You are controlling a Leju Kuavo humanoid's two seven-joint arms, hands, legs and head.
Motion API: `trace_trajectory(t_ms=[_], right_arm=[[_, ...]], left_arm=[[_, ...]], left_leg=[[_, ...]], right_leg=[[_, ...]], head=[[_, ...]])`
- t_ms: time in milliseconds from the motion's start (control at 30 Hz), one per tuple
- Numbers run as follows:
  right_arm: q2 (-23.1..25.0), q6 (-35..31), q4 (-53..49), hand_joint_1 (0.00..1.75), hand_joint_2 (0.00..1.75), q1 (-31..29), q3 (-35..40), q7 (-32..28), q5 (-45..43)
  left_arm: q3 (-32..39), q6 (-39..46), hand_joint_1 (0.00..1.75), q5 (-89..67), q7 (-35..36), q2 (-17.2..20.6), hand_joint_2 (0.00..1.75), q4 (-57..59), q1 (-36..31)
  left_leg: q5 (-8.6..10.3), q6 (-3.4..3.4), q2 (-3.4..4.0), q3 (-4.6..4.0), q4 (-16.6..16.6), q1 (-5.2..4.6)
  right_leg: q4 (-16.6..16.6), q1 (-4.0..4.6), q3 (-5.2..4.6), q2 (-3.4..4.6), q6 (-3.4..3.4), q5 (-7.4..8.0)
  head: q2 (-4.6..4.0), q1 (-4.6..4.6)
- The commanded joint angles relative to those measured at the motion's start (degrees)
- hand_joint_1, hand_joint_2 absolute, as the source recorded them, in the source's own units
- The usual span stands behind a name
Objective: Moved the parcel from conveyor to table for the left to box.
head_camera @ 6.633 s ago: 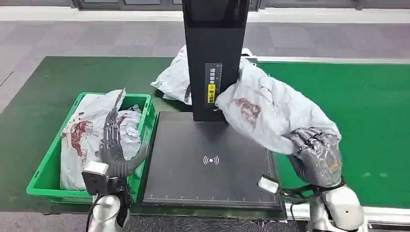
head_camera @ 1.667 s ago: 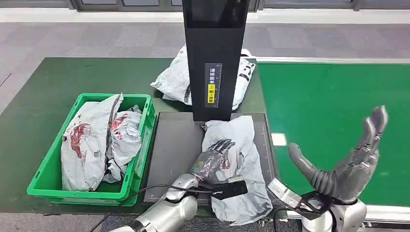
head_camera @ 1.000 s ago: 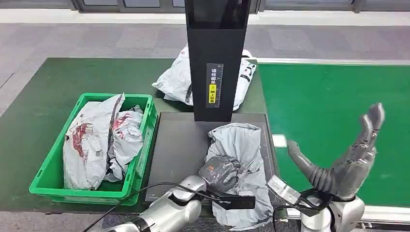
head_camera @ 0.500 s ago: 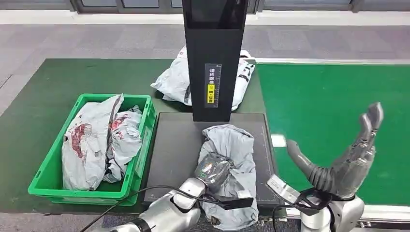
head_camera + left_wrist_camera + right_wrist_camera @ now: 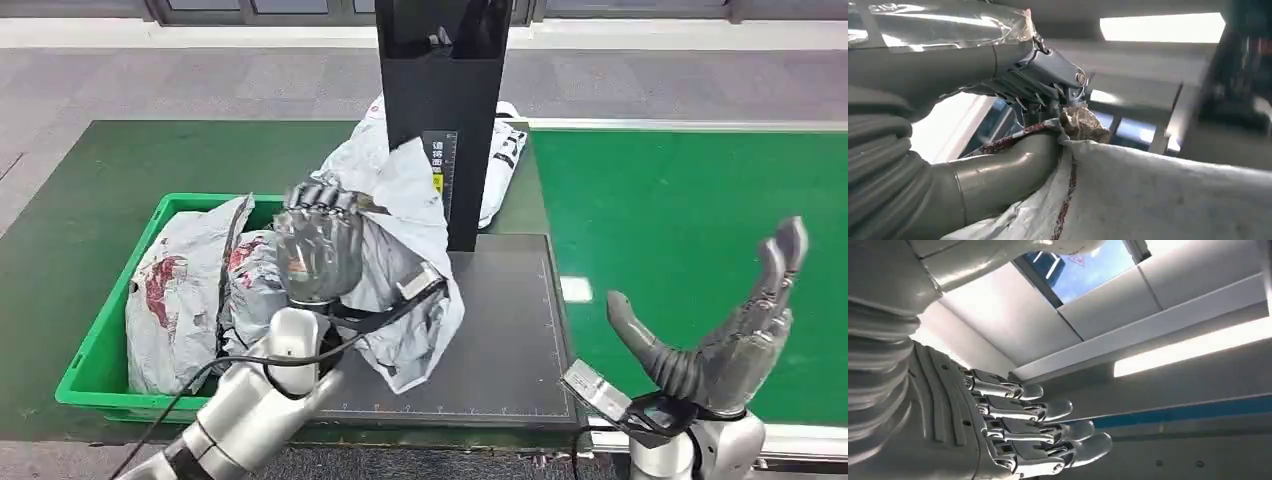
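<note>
My left hand point(image 5: 318, 243) grips a crumpled grey parcel bag point(image 5: 405, 260) and holds it up in the air, over the left edge of the black scanner plate point(image 5: 500, 330), close to the green box point(image 5: 90, 375). In the left wrist view the bag point(image 5: 1168, 200) hangs from the fingers point(image 5: 1048, 85), pinched against the thumb. My right hand point(image 5: 735, 330) is raised over the green conveyor point(image 5: 690, 200), palm up, fingers point(image 5: 1048, 430) spread and holding nothing.
The green box holds other grey bags point(image 5: 180, 290) with red marks. A tall black scanner post point(image 5: 440, 110) stands at the back of the plate, with another white bag point(image 5: 505, 160) behind it. The dark green table point(image 5: 150, 160) stretches left.
My left hand has lifted the parcel off the scanner plate and carried it up and leftward toward the box. The right hand has let go of the parcel, opened and risen.
</note>
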Motion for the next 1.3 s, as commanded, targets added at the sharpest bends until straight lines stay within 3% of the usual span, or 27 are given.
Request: trace_trajectory(t_ms=[33, 400, 433, 500, 567, 800, 933, 1300], right_arm=[[3.9, 0.1, -1.0, 0.00, 1.75, -1.0, -4.7, 0.1, -0.5], [3.9, 0.1, -1.0, 0.00, 1.75, -1.0, -4.7, 0.1, -0.5], [3.9, 0.1, -1.1, 0.00, 1.75, -0.9, -4.7, 0.1, -0.5], [3.9, 0.1, -1.5, 0.00, 1.75, -0.2, -4.6, 0.1, -0.7], [3.9, 0.1, -1.5, 0.00, 1.75, 0.0, -4.1, 0.1, -0.8], [3.9, 0.1, -0.7, 0.00, 1.75, 0.7, -2.2, 0.1, -0.1], [3.9, 0.1, -0.4, 0.00, 1.75, 0.5, -2.5, 0.1, 0.0], [3.9, 0.1, -0.8, 0.00, 1.75, 1.3, -2.7, 0.1, 0.1]], left_arm=[[15.1, -0.3, 1.75, -2.9, -8.2, 3.1, 1.75, -14.6, 5.3], [15.1, -0.3, 1.75, -2.9, -8.2, 3.1, 1.75, -14.6, 5.3], [18.1, -0.3, 1.75, -2.9, -10.6, 1.4, 1.75, -15.8, 6.7], [30.3, -0.3, 1.75, -2.9, -20.8, -6.1, 1.75, -16.9, 10.5], [36.6, -0.3, 1.75, -2.9, -23.7, -9.4, 1.75, -14.8, 10.5], [62.1, -0.3, 1.75, 1.4, -36.6, -13.0, 1.75, 8.4, 3.1], [67.8, -0.3, 1.75, -0.4, -36.2, -13.3, 1.75, 13.9, 1.4], [70.0, -0.3, 1.75, -0.3, -36.6, -13.9, 1.75, 14.4, -0.1]], left_leg=[[-0.04, 0.00, 0.28, 0.01, 0.0, 0.03], [-0.02, 0.00, 0.05, 0.00, 0.0, -0.06], [-0.03, 0.01, 0.05, 0.00, 0.0, -0.03], [-0.04, 0.02, 0.12, 0.03, 0.0, -0.04], [-0.05, 0.02, 0.14, 0.02, 0.0, -0.03], [0.06, -0.06, 0.20, 0.20, -0.2, -0.07], [0.04, -0.06, 0.13, 0.16, -0.2, -0.06], [0.05, -0.11, -0.02, 0.00, -0.1, 0.01]], right_leg=[[-0.1, 0.04, -0.05, 0.24, -0.05, 0.04], [0.0, -0.04, -0.03, 0.02, -0.03, -0.01], [0.0, -0.01, -0.02, 0.02, -0.03, -0.01], [-0.1, -0.02, -0.01, 0.08, -0.03, 0.00], [-0.1, -0.01, -0.02, 0.10, -0.02, 0.01], [-0.2, -0.04, 0.06, 0.15, -0.10, 0.09], [-0.2, -0.01, 0.02, 0.09, -0.09, 0.06], [-0.1, 0.02, -0.06, -0.02, -0.12, 0.03]], head=[[0.00, 0.00], [0.02, 0.00], [0.02, 0.00], [0.02, 0.00], [0.02, 0.00], [0.02, 0.00], [0.02, 0.00], [0.00, 0.02]])
